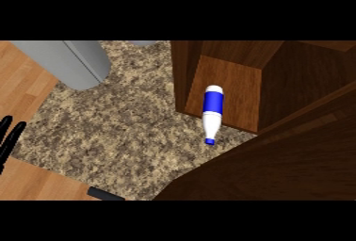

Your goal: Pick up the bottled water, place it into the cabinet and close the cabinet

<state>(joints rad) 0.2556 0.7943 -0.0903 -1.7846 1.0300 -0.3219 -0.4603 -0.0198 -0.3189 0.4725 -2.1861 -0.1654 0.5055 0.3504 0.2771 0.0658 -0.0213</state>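
Lying half inside the cabinet (230, 94), the bottled water (212, 113) points its cap toward the tabletop's (118, 127) near edge; left hand (10, 134) rests at the left edge, fingers straight, holding nothing.

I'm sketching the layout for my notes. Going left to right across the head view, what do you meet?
Left hand at the left edge → grey appliance on the counter → bottled water, lying half on the cabinet's floor → dark cabinet door at the right.
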